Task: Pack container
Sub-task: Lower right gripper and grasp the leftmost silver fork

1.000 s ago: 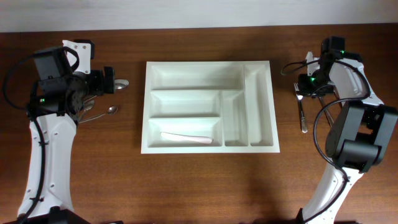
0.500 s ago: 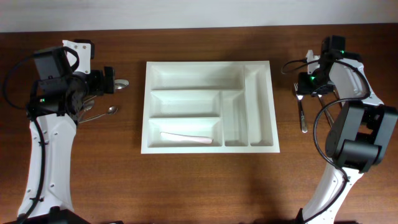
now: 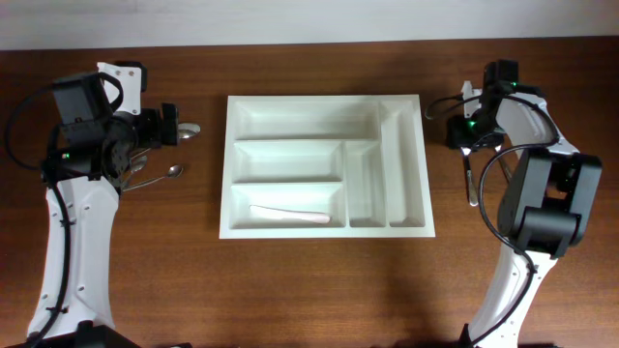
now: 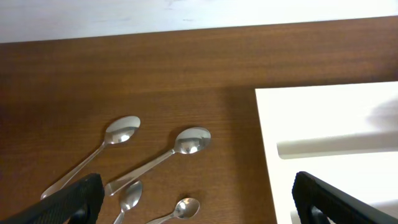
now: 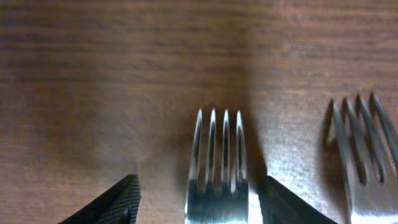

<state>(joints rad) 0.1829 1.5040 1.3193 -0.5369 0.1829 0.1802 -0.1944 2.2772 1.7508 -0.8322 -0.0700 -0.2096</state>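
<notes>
On the right, near the white container (image 3: 300,121) lying mid-table, the right gripper (image 5: 199,185) stands open astride a fork (image 5: 217,155) — tines centred, apparently lined up for a pickup. The left gripper (image 4: 196,186) hangs spread wide over loose spoons (image 4: 186,142) — holding nothing.

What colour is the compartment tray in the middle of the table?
The tray is plain white, clearest in the overhead view.
</notes>
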